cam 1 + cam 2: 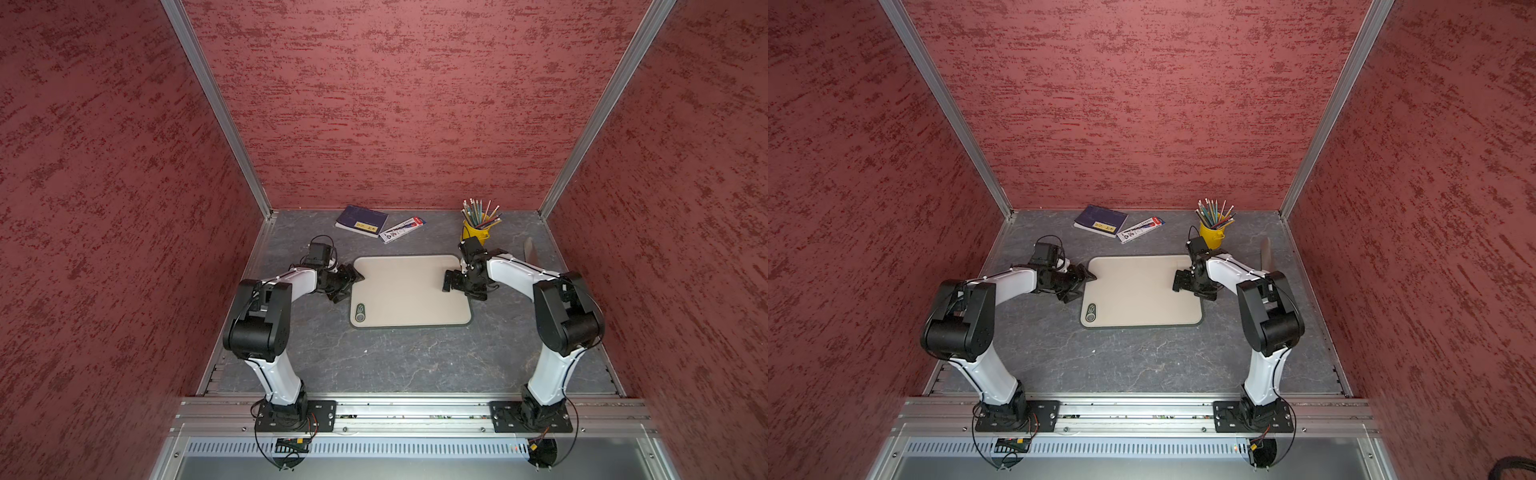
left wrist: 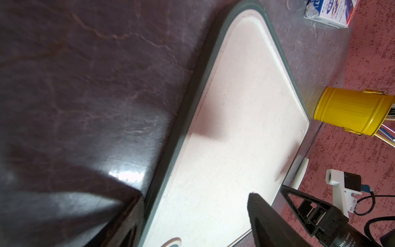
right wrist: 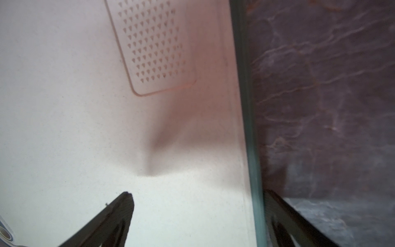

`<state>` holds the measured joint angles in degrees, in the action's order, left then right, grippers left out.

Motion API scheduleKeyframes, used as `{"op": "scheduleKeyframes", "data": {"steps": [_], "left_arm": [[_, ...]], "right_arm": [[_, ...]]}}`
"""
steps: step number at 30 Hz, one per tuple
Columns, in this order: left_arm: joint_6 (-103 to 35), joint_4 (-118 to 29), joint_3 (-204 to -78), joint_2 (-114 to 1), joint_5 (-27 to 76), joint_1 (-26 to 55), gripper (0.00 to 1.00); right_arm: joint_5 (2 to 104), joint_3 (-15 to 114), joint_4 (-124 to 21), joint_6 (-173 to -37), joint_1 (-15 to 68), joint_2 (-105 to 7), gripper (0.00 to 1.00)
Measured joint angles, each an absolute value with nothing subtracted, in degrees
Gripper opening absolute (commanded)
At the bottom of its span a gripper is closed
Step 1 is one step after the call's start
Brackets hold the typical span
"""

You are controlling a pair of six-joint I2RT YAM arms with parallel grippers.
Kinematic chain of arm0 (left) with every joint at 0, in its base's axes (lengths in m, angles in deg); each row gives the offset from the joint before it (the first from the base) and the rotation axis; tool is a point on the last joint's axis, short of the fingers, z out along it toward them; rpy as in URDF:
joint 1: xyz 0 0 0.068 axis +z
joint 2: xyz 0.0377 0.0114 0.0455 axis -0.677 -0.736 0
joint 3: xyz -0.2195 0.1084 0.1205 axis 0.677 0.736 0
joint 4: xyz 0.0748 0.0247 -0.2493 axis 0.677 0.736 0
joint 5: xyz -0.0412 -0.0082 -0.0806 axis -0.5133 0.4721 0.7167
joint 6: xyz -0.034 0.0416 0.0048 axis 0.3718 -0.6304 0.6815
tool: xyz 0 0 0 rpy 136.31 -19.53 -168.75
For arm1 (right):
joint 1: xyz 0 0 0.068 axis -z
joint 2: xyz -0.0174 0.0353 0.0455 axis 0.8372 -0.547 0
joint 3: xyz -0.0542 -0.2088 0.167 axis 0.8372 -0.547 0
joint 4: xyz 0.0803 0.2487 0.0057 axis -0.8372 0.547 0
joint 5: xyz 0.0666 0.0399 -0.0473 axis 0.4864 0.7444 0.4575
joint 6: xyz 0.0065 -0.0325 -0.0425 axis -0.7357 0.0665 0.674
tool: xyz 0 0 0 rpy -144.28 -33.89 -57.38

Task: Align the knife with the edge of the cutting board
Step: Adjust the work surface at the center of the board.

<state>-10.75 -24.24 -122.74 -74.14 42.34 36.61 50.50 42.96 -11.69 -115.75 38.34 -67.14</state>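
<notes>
**Reaching in from both sides, jaws apart**

Our left arm [image 1: 274,376] and right arm [image 1: 548,374] rise from the near edge of the tabletop [image 1: 395,357], elbows bent outward and forearms angled toward its middle. Our left claw [image 1: 351,286] sits low with jaws parted. Our right claw [image 1: 448,282] faces it, jaws spread wide.

No legible text: print on the white box [image 2: 329,12] and yellow label [image 1: 366,227] on the blue booklet [image 1: 359,217] too blurry.

Both arms [image 1: 515,268] have white shells [image 1: 297,277], bulky black joints [image 1: 257,328] and black fingers [image 2: 263,216].
</notes>
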Motion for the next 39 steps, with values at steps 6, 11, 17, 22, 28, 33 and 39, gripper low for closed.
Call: {"op": "scheduleKeyframes", "data": {"steps": [6, 11, 17, 22, 28, 33, 39], "left_arm": [[-11.1, -24.2, -122.7, -74.1, 42.4, 36.6, 0.81], [-11.2, -23.9, -123.0, -74.1, 42.4, 36.6, 0.85], [-11.4, -23.3, -123.4, -74.1, 42.1, 36.6, 0.87], [-11.8, -22.7, -123.7, -74.2, 42.2, 36.6, 0.87], [-12.1, -22.7, -123.8, -74.5, 42.5, 36.8, 0.86], [-12.3, -22.7, -123.8, -74.5, 42.7, 36.9, 0.86], [-12.4, -22.6, -123.8, -74.5, 42.8, 36.9, 0.86]], "right_arm": [[50.5, 42.9, -11.9, -116.2, 38.4, -67.1, 0.98], [50.3, 42.6, -12.2, -116.8, 38.4, -66.9, 0.98], [50.1, 42.4, -12.3, -116.8, 38.4, -66.7, 0.98], [50.2, 42.2, -12.6, -116.9, 38.4, -66.7, 0.98], [50.5, 39.7, -14.8, -117.2, 38.4, -65.0, 0.98], [51.3, 37.7, -15.6, -117.5, 38.4, -63.6, 0.98], [51.3, 37.5, -15.7, -117.5, 38.4, -63.5, 0.98]]}}
